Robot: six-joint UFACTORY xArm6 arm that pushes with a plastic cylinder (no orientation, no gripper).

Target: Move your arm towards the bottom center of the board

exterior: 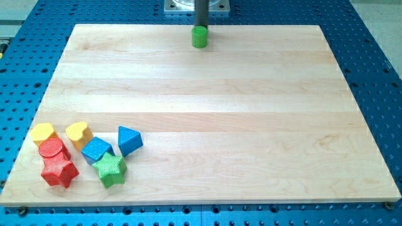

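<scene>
My tip (201,27) is at the view's top centre, at the far edge of the wooden board (226,125). A green cylinder (200,37) sits right below the tip and seems to touch it. The other blocks cluster at the view's bottom left, far from the tip: a yellow block (43,132), a yellow heart (78,133), a red cylinder (53,149), a red star (59,171), a blue cube (96,150), a blue triangular block (129,139) and a green star (110,168).
The board lies on a blue perforated table (377,56). The arm's grey base plate (196,6) shows at the top edge of the view.
</scene>
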